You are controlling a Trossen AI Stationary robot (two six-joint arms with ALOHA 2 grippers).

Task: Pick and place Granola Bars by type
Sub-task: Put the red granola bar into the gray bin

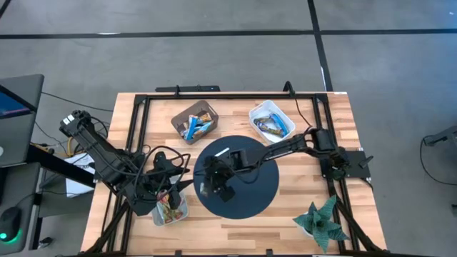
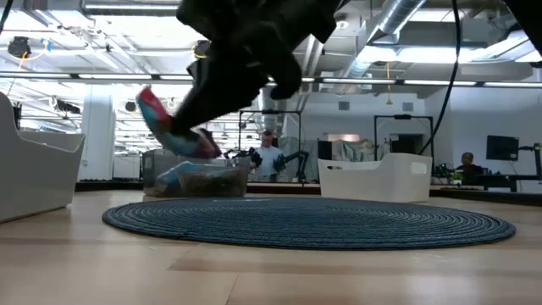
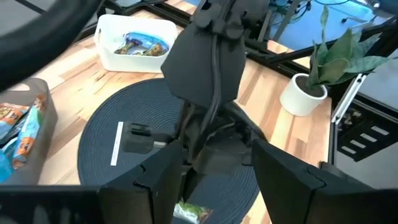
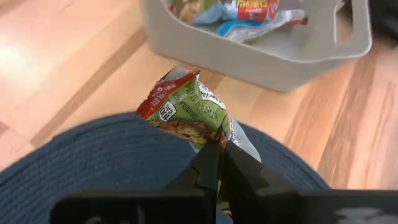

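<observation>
Up above, a grey concrete floor spreads around the wooden table, crossed by dark seam lines. At the left edge sits a laptop with a lit blue screen, cables trailing beside it. Looking level across the tabletop, the room opens into a big workshop: exposed silver ducts run along the ceiling, long strip lights glow white, and a dark monitor stands far right. Two people sit well back among benches. A potted plant stands at the table's near right corner.
</observation>
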